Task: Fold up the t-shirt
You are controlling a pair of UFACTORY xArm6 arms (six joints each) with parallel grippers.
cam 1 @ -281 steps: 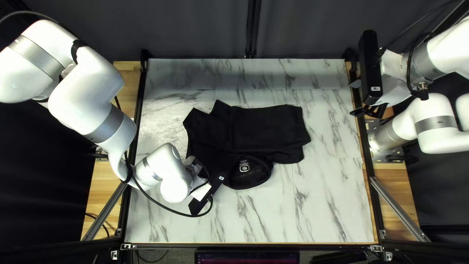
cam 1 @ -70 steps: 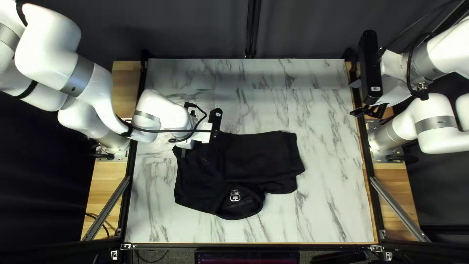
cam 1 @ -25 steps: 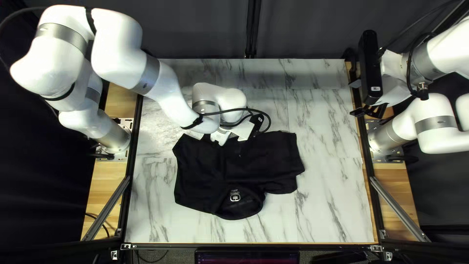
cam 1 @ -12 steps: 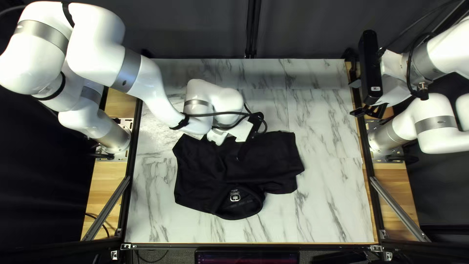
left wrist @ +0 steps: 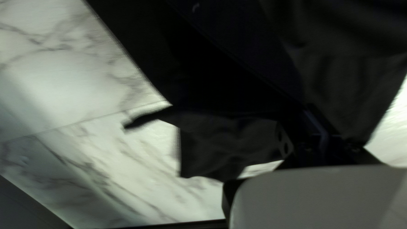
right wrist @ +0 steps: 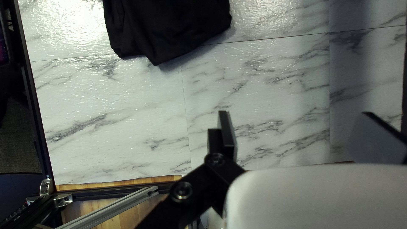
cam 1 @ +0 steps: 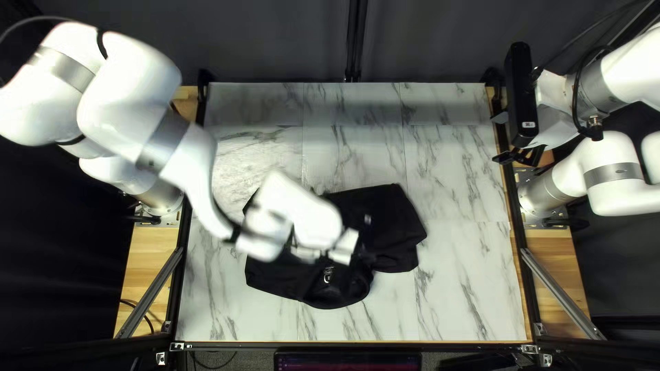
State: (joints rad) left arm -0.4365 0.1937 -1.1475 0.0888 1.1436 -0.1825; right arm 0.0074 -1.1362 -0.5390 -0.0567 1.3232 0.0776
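While the black t-shirt (cam 1: 395,223) lies partly folded mid-table (cam 1: 467,295), neck opening toward the near edge, left gripper (cam 1: 316,254) is raised, holding part of it up. That claw's clamped on the cloth, though dark, blurred. Right gripper (cam 1: 519,156) is at the table's right edge, well apart from the shirt, fingers (right wrist: 228,135) spread.

On the t-shirt (cam 1: 399,223), shows plain black, with small whitish print (cam 1: 328,275). On the bench (cam 1: 454,295), shows white with grey marble veins. On left arm (cam 1: 127,93) and right arm (cam 1: 632,62), shows white with grey bands (cam 1: 610,174).
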